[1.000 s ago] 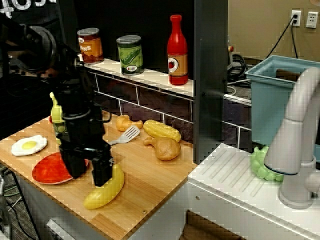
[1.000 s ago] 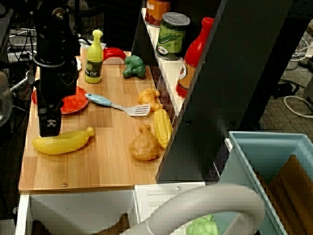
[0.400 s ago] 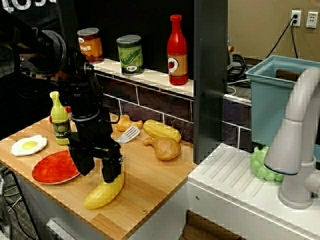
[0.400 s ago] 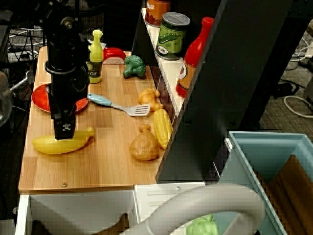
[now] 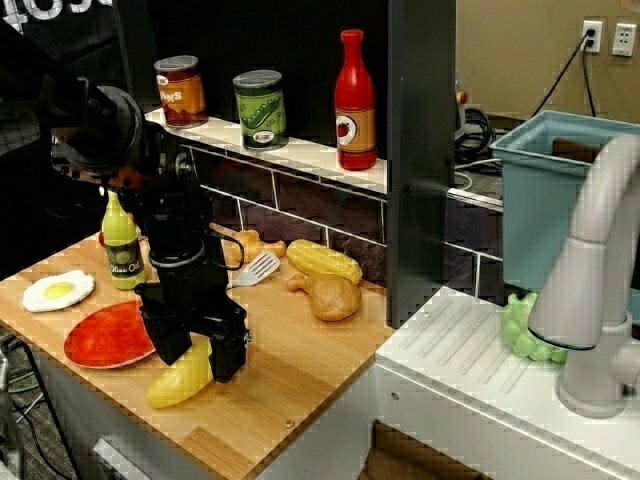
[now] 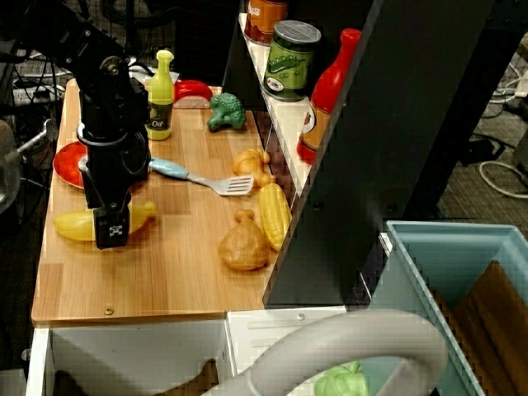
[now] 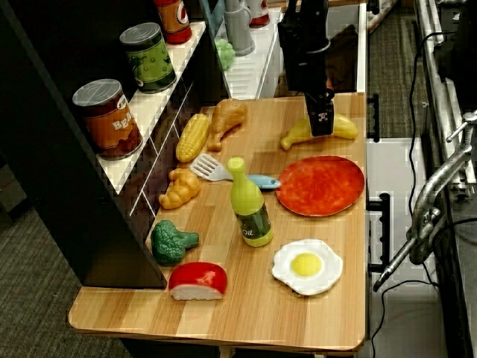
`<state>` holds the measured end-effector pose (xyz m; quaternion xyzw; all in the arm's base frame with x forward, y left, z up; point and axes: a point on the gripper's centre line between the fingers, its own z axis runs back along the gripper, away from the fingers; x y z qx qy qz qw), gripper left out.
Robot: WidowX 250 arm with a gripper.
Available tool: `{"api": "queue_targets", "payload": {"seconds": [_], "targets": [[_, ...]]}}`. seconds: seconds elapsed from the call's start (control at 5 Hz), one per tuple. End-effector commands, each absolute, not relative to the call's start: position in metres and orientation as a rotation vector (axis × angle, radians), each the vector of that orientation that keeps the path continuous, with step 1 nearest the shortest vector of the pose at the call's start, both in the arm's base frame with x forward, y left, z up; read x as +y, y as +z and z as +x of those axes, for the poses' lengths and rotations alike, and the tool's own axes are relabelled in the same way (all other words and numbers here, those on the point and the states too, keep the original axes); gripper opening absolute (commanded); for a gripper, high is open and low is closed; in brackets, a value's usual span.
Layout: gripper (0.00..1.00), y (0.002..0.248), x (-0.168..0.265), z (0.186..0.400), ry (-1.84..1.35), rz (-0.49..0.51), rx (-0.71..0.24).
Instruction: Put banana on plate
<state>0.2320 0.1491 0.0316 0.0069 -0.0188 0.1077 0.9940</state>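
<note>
The gripper (image 5: pixel 198 352) has come down from just above the banana (image 5: pixel 180 377) and now straddles its middle, fingers spread to either side and not yet pinching it. A moment ago it hovered higher, so the reach looks finished and closing seems the next step. The banana lies flat on the worktop (image 5: pixel 300 385), its ends sticking out on both sides of the gripper, just beside the red-orange plate (image 5: pixel 105 337), which is bare.
</note>
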Motion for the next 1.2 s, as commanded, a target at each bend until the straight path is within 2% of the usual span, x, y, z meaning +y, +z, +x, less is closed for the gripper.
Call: {"api": "queue_targets", "payload": {"seconds": [0.0, 0.4, 0.6, 0.8, 1.0], "targets": [[0.00, 0.029, 0.153, 0.231, 0.230, 0.033, -0.055], [0.00, 0.039, 0.156, 0.232, 0.224, 0.025, -0.060], [0.00, 0.057, 0.165, 0.238, 0.188, 0.013, -0.025], [0.00, 0.097, 0.180, 0.243, 0.140, -0.020, 0.003], [0.00, 0.122, 0.198, 0.242, 0.127, -0.061, -0.004]]}}
